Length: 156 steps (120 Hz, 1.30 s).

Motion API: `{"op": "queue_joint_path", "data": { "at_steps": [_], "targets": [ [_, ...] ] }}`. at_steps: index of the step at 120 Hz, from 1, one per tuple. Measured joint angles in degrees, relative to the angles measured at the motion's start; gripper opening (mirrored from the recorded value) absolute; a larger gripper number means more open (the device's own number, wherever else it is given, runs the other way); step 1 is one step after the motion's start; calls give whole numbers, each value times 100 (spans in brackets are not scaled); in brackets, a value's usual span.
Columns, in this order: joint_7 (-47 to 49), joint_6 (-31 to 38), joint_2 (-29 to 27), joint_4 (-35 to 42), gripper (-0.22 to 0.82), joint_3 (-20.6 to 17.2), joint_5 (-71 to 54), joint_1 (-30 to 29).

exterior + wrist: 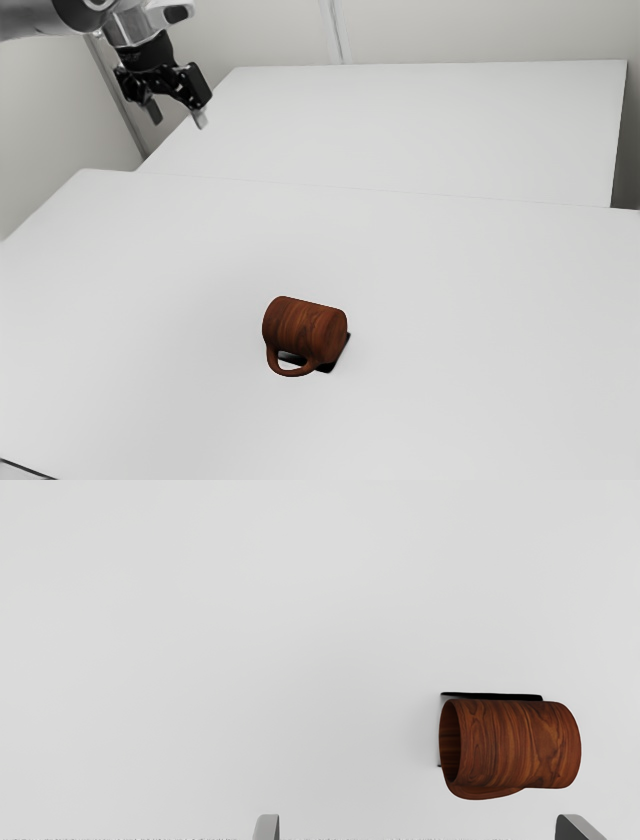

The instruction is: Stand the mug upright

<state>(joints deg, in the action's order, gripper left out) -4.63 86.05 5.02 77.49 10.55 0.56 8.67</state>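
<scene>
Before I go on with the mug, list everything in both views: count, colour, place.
mug: one, brown wood grain, on its side on the table, its open end toward the exterior view's left, handle toward that camera
flat item: one, black-edged, beneath and beside the mug, mostly hidden by it; I can't tell what it is
table: one, white, under the mug
second surface: one, white, beyond the table
thin line: one, dark, near corner at the exterior view's left
walls: pale grey, behind the surfaces, with a vertical strip
arm: one, grey and white, exterior view's upper left
gripper: one, black with two grey-tipped fingers, open, apart from the mug
</scene>
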Motion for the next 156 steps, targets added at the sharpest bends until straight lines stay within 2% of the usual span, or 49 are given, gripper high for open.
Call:
{"op": "queue_joint_path", "data": {
  "at_steps": [18,25,38,44,59,82,105,131,156],
  "targets": [
    [43,-97,-2,68,60,137,200,-1],
    [56,-104,-109,345,60,200,345,12],
    [-2,347,-854,2001,60,264,907,18],
    [-116,688,-1030,2725,60,315,1337,-68],
    [-685,1664,-1127,4145,60,348,2852,-447],
    [-2042,2674,-1088,5487,60,351,5245,-543],
    [-3467,3005,-835,5851,60,359,6520,-717],
    [-4828,2809,-188,6053,60,361,7467,-1080],
    [-5905,2565,-107,6325,60,319,8136,-878]
  ]
}}
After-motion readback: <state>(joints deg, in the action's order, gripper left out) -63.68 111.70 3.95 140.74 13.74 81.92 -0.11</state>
